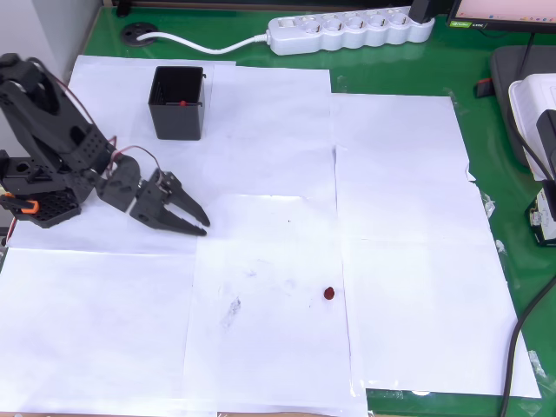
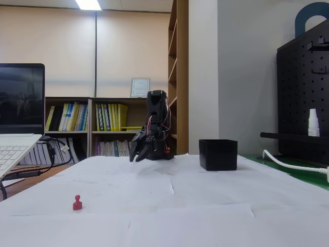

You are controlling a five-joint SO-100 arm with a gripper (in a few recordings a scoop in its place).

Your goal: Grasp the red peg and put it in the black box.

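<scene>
Two tapered black fingers (image 1: 193, 211) of the end effector (image 1: 198, 222) slightly parted, gripping nothing, hovering low over white paper sheets (image 1: 261, 261); same end effector (image 2: 136, 154) pointing down toward the paper in the fixed view. Blocky matte black arm (image 1: 52, 139) with thin red wires folded at the left of the overhead view. Just beyond, black box (image 1: 178, 102), square, upright glossy walls, a small red speck inside; also seen in the fixed view (image 2: 218, 154). Well apart, red peg (image 1: 329, 294), tiny, rounded, knob-topped, standing upright on the paper (image 2: 77, 203). Green tabletop (image 1: 486, 104) bordering the sheets; white power strip (image 1: 347, 30) along the far edge.
</scene>
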